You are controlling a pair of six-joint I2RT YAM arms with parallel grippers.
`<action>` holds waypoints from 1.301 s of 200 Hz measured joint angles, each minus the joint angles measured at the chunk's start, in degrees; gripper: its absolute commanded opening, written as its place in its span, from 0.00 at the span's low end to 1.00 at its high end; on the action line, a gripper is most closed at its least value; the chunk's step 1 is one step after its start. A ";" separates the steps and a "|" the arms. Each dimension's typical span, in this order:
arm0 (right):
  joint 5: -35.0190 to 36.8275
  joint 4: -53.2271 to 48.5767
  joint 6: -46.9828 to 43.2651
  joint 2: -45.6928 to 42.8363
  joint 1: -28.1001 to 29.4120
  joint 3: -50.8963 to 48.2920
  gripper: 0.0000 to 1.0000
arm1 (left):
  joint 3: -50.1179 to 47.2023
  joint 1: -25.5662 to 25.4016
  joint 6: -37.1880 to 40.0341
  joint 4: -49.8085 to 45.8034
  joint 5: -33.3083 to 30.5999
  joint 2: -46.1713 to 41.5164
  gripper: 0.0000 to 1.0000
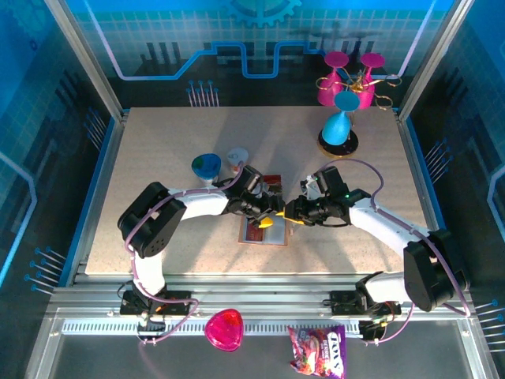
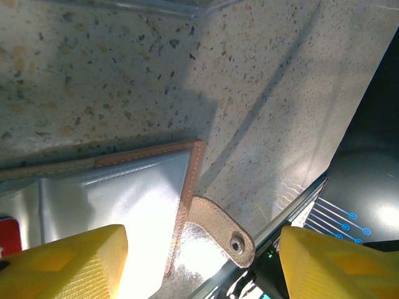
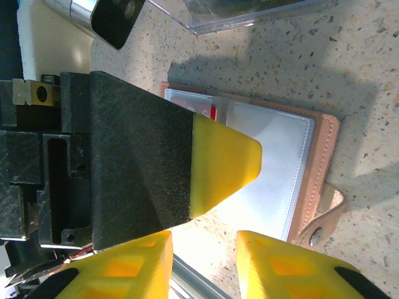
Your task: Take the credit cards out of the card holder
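The card holder [image 1: 262, 234] lies open on the table, tan-pink rim [image 3: 325, 163] round a pale blue-grey lining [image 2: 112, 193], snap tab [image 2: 222, 228] sticking out. A red sliver of a credit card [image 3: 209, 113] peeks from a pocket, also seen as a red corner [image 2: 9, 235]; the yellow-orange card is hidden. My left gripper [image 1: 270, 219] is open, its jaws wide apart [image 2: 202, 242], one yellow finger [image 3: 221, 163] above the lining. My right gripper [image 1: 290, 213] hovers open [image 3: 204, 244] at the holder's near edge with bare table between its fingers.
A clear plastic container [image 3: 249, 14] sits just beyond the holder. A blue-green bowl [image 1: 207, 166] and a white object [image 1: 237, 158] stand behind the left arm. Pink and blue goblets [image 1: 341, 118] are at the back right. The table's metal front rail [image 2: 293, 208] runs close by.
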 measured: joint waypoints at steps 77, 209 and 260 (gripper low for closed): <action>-1.05 1.31 0.74 0.24 0.15 0.00 0.32 | -0.15 1.31 0.13 -1.36 -0.96 -2.84 0.65; -1.22 4.50 2.45 7.69 5.81 3.06 0.32 | -10.86 7.26 2.69 -3.02 -2.62 -9.14 0.65; -1.46 5.07 3.10 10.84 7.58 4.44 0.32 | -13.44 7.26 2.58 -0.63 -2.56 -10.60 0.65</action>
